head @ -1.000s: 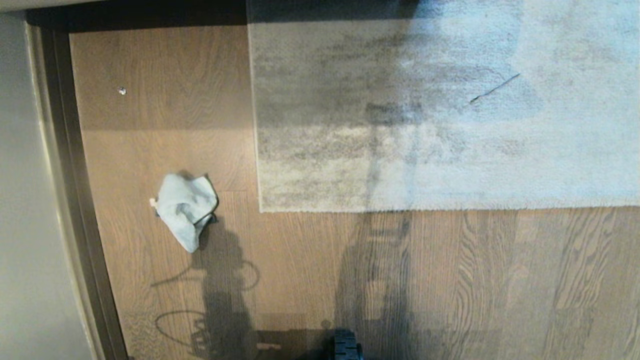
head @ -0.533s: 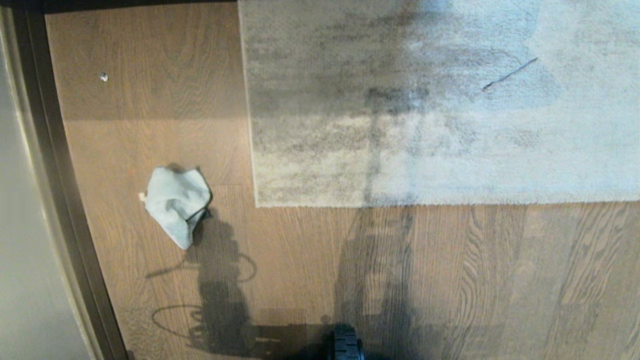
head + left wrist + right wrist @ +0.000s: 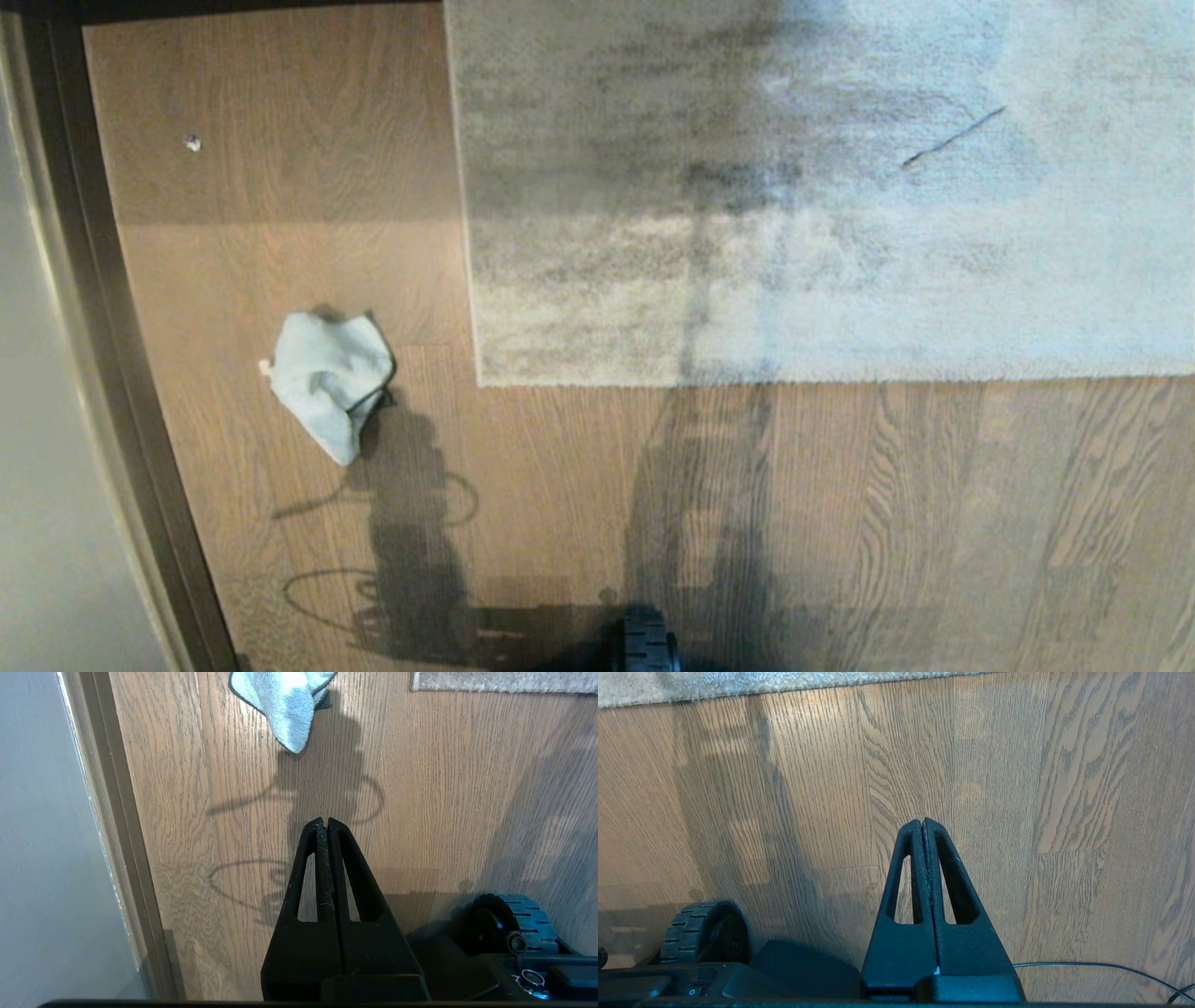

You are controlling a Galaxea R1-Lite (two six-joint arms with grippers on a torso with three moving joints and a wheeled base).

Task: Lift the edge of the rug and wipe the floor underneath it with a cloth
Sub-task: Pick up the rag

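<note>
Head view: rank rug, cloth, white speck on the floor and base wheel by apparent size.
1. rug, cut off by the frame
2. cloth
3. base wheel, only partly in view, so unsure
4. white speck

Light brown wood-grain plank floor (image 3: 579, 485): smooth, low sheen. Pale grey-beige short-pile rug (image 3: 822, 243): fuzzy, matt, smudged darker grey. Left of rug: small pale grey-blue microfibre cloth (image 3: 329, 381), soft, nappy. Black ribbed rubber wheel (image 3: 646, 646): matt.

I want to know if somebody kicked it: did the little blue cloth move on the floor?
No. The cloth keeps its place beside the rug corner; both slid together in the head view, so the camera moved.
</note>
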